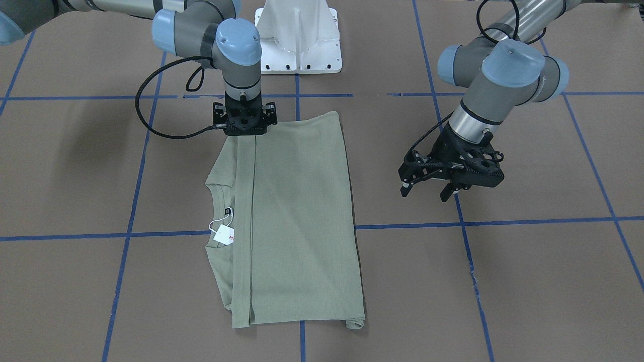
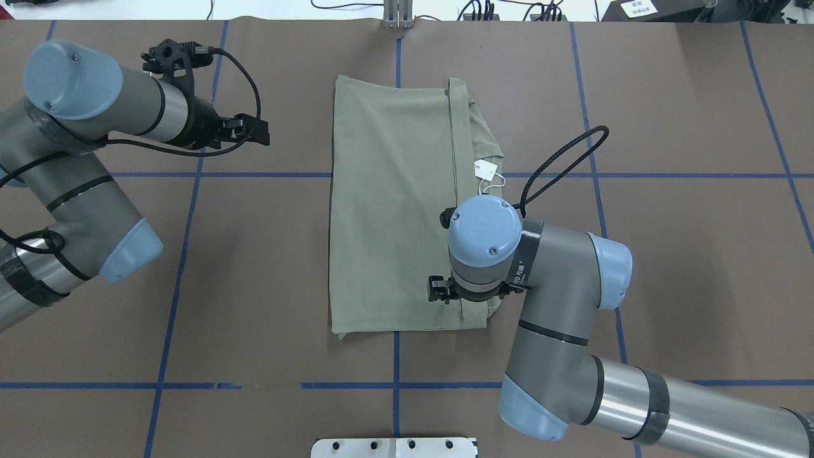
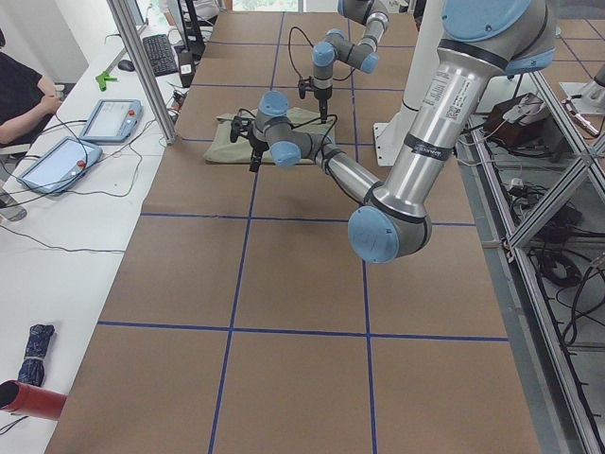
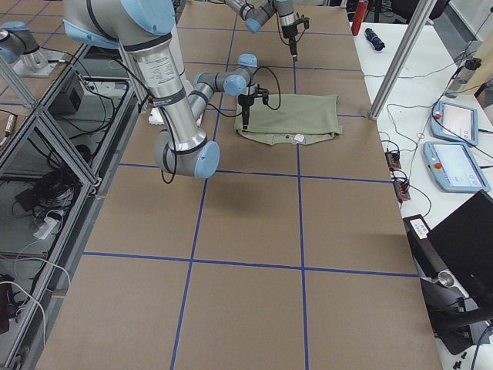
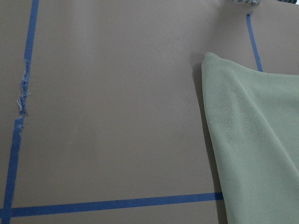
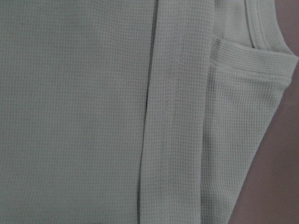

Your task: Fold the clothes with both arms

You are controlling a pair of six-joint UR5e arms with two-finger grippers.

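Shirt (image 1: 297, 211): green waffle knit, folded rectangle, flat. L gripper (image 1: 426, 190): fingers apart, over bare table (image 1: 528, 281), well clear. R gripper (image 1: 245, 131): at shirt's robot-side edge, fingers apart, holding nothing.

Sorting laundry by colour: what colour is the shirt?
The shirt is sage green; clearest in the front-facing view.

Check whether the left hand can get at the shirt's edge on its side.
Probably yes: the left hand hangs open beside the shirt, only bare table between them.
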